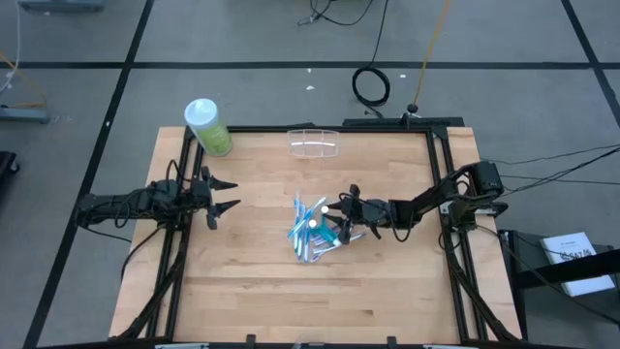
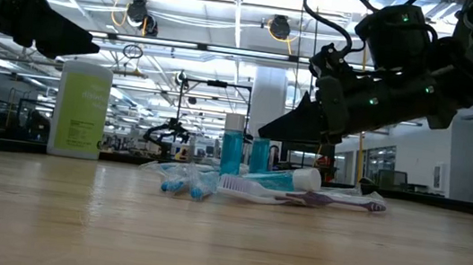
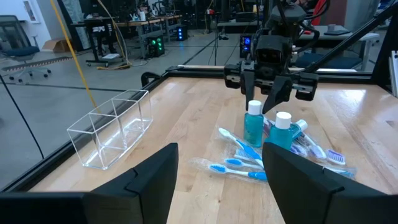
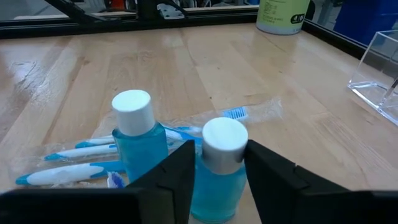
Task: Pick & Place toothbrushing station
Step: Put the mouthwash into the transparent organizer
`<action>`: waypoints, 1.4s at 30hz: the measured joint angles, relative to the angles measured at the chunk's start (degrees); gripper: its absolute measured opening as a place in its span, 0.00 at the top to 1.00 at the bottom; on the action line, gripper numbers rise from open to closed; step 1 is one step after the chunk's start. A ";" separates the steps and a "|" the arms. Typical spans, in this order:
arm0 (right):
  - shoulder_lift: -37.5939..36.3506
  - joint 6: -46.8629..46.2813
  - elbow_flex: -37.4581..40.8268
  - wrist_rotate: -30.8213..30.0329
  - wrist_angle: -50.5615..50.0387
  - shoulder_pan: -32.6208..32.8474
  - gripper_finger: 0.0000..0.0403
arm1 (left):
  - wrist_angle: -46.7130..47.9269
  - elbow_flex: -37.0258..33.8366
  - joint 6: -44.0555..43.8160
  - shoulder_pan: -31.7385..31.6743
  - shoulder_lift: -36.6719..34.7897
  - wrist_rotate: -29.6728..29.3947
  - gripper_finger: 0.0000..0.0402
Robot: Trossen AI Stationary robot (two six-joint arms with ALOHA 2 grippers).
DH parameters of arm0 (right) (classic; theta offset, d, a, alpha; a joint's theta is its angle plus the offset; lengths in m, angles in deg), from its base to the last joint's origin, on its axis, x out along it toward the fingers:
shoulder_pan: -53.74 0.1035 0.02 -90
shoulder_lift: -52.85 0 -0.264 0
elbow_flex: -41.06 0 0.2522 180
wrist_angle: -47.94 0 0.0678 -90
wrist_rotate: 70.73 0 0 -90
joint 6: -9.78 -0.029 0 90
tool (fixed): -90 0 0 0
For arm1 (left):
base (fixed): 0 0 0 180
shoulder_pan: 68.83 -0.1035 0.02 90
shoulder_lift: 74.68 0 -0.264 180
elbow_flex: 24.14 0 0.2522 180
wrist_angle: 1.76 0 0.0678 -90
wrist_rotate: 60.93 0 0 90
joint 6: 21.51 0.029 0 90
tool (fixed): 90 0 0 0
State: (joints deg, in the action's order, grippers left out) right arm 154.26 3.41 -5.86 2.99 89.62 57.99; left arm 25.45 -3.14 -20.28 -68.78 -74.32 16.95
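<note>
A pile of blue, white and purple toothbrushes [image 1: 308, 240] lies mid-table, some in clear wrappers [image 3: 231, 165]. Two small blue bottles with white caps stand upright on the table in the pile. My right gripper [image 4: 221, 149] reaches in nearly level from the table's right. Its fingers stand close on either side of one bottle [image 4: 217, 177], with the other bottle [image 4: 140, 134] beside it. A clear plastic container [image 1: 315, 143] rests on its base at the far edge. My left gripper [image 1: 225, 194] waits open at the table's left, touching nothing. My right gripper comes nearly level from the table's right, one finger [image 4: 177, 177] on each side of the bottle's white cap [image 4: 224, 138]. The bottle stands upright on the table. Whether the fingers touch it, I cannot tell.
A light-green bottle with a white cap [image 1: 208, 126] stands at the table's far left corner. A black frame rail [image 1: 441, 184] borders the table. Bare wood lies in front of the pile and between the pile and the left gripper.
</note>
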 joint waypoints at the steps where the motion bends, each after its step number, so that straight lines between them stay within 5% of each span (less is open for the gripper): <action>1: 0.00 -0.11 0.00 -0.01 0.00 -0.17 0.66 | 0.00 0.00 0.02 -0.02 0.00 0.02 0.40; 15: 0.00 -2.55 0.00 0.02 0.04 -1.72 0.57 | -0.02 0.00 0.01 -0.02 0.01 0.00 0.40; 29: 0.00 -0.85 0.00 0.04 0.04 -2.05 0.78 | 0.00 0.00 0.00 0.00 0.02 0.02 0.40; 42: -0.02 -0.37 -1.22 1.13 6.85 -4.77 0.77 | -0.01 -0.01 0.01 0.00 0.02 0.02 0.40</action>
State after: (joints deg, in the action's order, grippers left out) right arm 154.23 3.03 -7.09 4.13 96.47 53.22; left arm 25.44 -3.15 -20.27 -68.78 -74.30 16.97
